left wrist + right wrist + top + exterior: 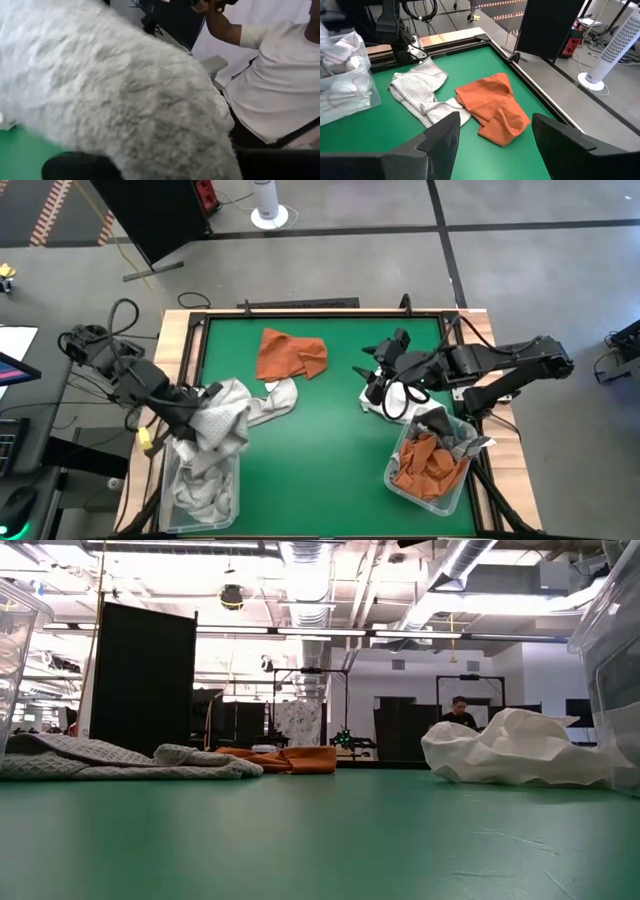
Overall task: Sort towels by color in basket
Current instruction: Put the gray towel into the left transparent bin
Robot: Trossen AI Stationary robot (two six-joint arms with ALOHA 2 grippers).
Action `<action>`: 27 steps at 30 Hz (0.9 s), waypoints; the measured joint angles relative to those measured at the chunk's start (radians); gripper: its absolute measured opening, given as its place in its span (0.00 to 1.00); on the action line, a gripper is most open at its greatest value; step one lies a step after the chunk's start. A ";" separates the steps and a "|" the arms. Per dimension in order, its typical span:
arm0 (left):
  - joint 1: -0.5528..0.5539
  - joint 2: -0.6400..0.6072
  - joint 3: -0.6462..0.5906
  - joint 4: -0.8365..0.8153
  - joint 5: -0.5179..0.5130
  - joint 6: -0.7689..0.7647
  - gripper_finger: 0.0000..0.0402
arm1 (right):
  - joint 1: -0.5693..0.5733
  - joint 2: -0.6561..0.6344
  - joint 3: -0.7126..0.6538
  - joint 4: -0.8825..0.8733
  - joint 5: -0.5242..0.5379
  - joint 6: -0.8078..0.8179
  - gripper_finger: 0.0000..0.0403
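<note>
Two clear bins are in play. The left bin (205,490) at the near left corner of the table (320,470) already has pale cloth in it; the right bin (432,470) at the near right holds rust-orange towels with a bit of grey at its rim.

The left gripper (190,412) sits just above the left bin, its jaws pinched tight on a grey-white checked towel (225,412); most of that cloth is bunched at the gripper, while another checked towel lies on the green mat toward the middle; from the left wrist the held one fills nearly the whole view.

The right gripper (385,380) hangs over the right half of the table with its jaws spread wide and nothing between them; a crumpled white towel (395,395) lies on the mat under that arm, just beside the right bin.

An orange towel (290,355) lies loose, well up the mat, near the other checked one.

By my reckoning the sort is well past halfway: the held checked towel is about to go in; the orange, the white and the other checked ones are yet to be picked up.
</note>
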 joint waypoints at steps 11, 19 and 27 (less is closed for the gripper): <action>-0.134 0.004 -0.183 -0.058 -0.121 -0.194 0.04 | 0.000 0.005 0.000 0.015 0.000 0.014 0.68; -0.222 -0.081 -0.454 0.022 -0.162 -0.376 0.03 | 0.039 0.035 0.000 0.011 -0.002 0.032 0.68; -0.361 -0.178 -0.553 -0.032 -0.060 -0.777 0.03 | 0.039 0.068 0.000 0.001 -0.002 0.043 0.68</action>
